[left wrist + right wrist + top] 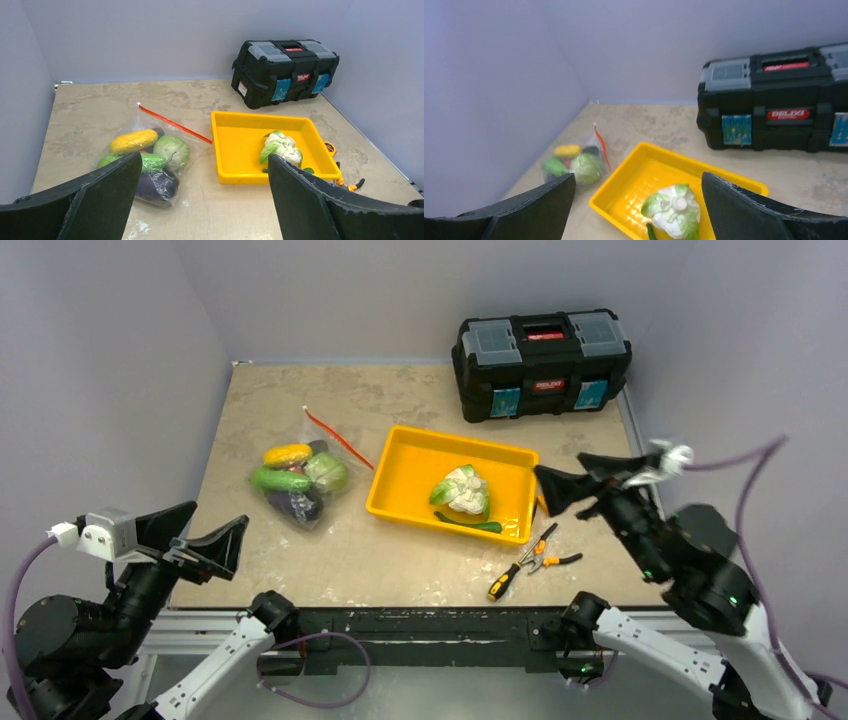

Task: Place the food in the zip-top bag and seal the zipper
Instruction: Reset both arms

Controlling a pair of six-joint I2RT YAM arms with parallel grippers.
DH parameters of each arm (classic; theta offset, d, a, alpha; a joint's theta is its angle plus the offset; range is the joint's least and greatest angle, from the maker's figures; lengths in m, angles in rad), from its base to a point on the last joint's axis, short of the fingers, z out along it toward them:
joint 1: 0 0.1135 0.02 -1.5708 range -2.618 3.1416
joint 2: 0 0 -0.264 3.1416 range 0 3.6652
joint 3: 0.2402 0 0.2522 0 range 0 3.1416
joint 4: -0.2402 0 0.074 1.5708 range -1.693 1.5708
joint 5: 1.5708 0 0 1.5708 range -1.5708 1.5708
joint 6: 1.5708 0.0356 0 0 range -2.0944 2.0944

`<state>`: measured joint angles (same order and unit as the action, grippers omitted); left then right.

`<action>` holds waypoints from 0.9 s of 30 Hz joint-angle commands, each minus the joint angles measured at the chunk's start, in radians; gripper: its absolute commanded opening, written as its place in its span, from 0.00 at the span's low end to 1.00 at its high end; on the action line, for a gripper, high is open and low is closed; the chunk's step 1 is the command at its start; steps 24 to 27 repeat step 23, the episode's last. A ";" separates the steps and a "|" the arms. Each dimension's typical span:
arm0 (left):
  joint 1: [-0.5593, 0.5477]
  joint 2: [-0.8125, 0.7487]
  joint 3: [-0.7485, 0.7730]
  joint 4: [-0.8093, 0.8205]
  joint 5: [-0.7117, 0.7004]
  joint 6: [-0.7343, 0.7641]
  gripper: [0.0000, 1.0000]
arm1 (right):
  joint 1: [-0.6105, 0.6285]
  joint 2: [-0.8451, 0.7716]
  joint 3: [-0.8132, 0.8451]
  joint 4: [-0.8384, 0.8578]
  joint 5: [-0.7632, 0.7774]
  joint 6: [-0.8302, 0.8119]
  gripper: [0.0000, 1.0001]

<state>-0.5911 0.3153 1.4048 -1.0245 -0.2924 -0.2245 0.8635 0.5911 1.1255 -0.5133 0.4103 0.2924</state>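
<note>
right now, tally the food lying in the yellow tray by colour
white-green cauliflower: 1
dark green long piece: 1
total: 2, both in the yellow tray

— Light good?
— Bright and even, from above. The walls in the upper left of the overhead view wash out to pale lilac. Shadows are soft, just a thin one under the yellow tray (440, 518).
— Glare?
— Small glints on the zip-top bag (150, 122). The right wrist view looks slightly hazy.

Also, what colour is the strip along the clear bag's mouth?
The zipper is red-orange; clearest in left wrist view.
</note>
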 commanded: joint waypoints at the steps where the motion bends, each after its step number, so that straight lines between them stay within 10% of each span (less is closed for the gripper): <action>1: 0.002 0.019 0.005 0.053 -0.048 0.014 0.96 | 0.003 -0.146 0.010 -0.057 0.106 0.034 0.99; 27: 0.001 -0.023 0.033 0.054 -0.103 0.027 0.94 | 0.003 -0.138 0.069 -0.057 0.276 0.096 0.99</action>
